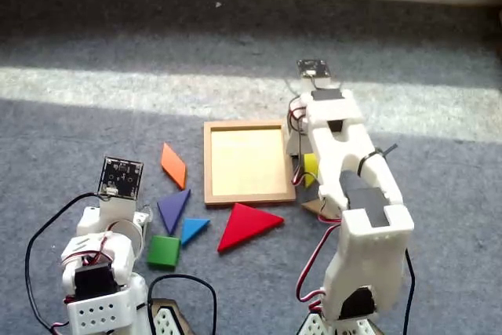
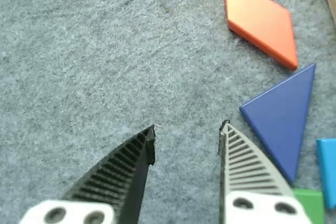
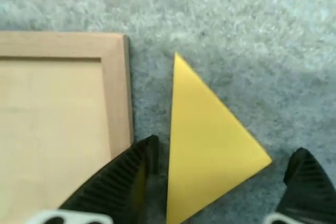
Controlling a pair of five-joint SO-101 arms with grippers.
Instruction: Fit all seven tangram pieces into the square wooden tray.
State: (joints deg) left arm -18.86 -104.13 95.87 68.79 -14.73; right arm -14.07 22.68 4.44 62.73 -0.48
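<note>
One smooth yellow triangle [image 3: 206, 148], fuzzy carpet [image 3: 236, 14]

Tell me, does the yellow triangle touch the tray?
Apart. The right wrist view shows a strip of carpet between the yellow triangle and the tray.

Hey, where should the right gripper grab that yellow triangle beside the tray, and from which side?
Probably from straight above, pinching edge to edge: the yellow triangle lies flat on the carpet, apart from the tray, and the open right gripper straddles it, one finger over that gap.
</note>
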